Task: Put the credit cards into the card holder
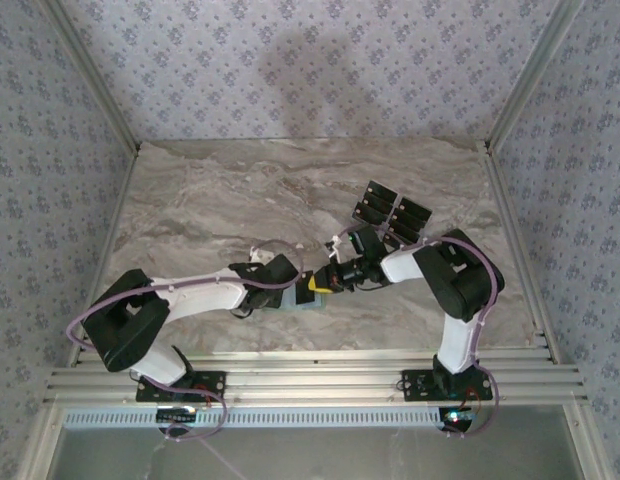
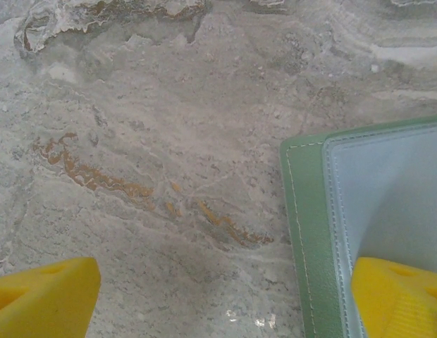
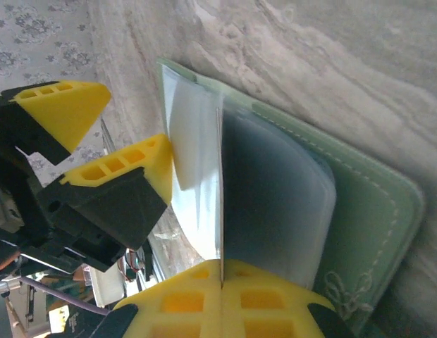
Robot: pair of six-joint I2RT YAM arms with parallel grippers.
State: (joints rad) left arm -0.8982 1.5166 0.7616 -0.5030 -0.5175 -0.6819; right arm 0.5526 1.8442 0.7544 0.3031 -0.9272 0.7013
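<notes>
As the right fingers (image 3: 215,301) were pinched shut on a credit card (image 3: 223,211) seen edge-on, we found the card holder (image 3: 373,211) lying flat on the desk (image 2: 169,141) between the two arms, the card's front edge at its clear sleeve (image 3: 194,148). The left fingers (image 2: 398,296) stood spread wide, gripping nothing, one tip pressing on the sleeve. We judged the card could snag the sleeve lip and buckle, or shove the lightly pinned holder aside; the other credit cards (image 1: 392,212) lay farther back.
</notes>
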